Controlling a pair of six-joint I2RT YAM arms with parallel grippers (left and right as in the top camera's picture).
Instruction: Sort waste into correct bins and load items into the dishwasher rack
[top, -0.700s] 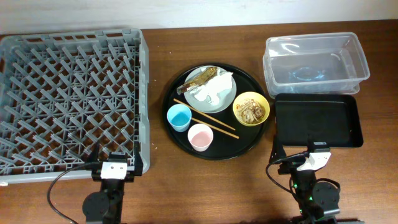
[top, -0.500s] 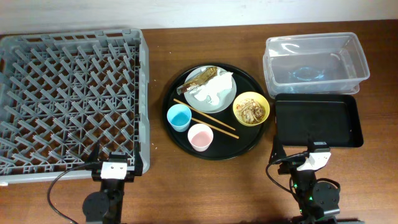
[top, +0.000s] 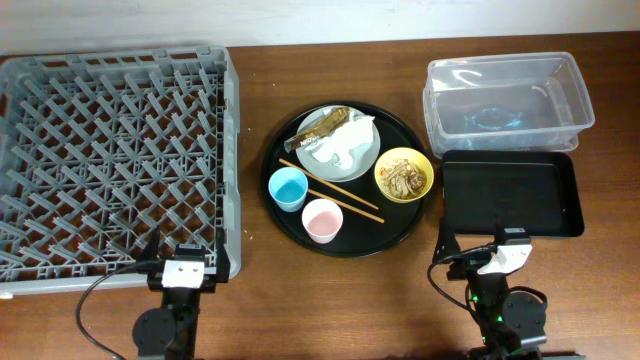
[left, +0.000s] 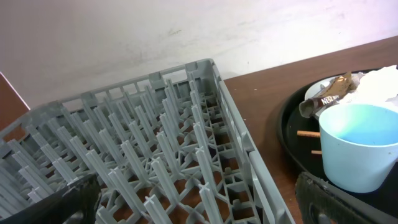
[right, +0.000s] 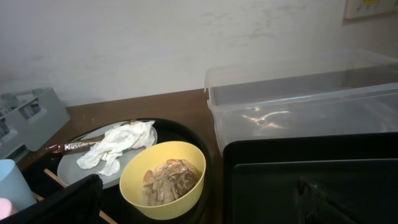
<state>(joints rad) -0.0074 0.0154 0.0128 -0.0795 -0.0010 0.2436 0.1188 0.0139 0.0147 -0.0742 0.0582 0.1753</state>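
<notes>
- My left pincer (left: 202, 202) stands spread as wide as it goes and has hold of nothing; its dark fingers (left: 56, 202) sit at the two lower corners of my left wrist view.
- Right in front of it is the grey dishwasher rack (left: 155, 143), with its grid of upright pegs, filling the left part of the desk (top: 300, 310).
- Past the rack's right wall, the light blue cup (left: 360, 146) stands upright on the round black tray (top: 385, 225). The pink cup (top: 322, 220) is just beside it on the near side.
- My right pincer (right: 196, 199) is likewise spread wide with nothing in it, raised above the near edge of the desk.
- Just ahead of it lies the shallow black rectangular tray (right: 298, 168), with the clear tub (right: 292, 99) directly behind it, both on the right of the desk.
- Left of that tray, the yellow bowl (right: 146, 193) sits on the right side of the round tray, with the tan noodle scraps (right: 171, 177) inside it.
- The pale plate (top: 355, 170) rests on the far part of the round tray. On it lie the crumpled white napkin (right: 118, 146) and the brown wrapper (top: 325, 125), the wrapper along the plate's far-left edge.
- The chopsticks (top: 330, 190) lie slanted on the round tray, between the plate and the two cups.
</notes>
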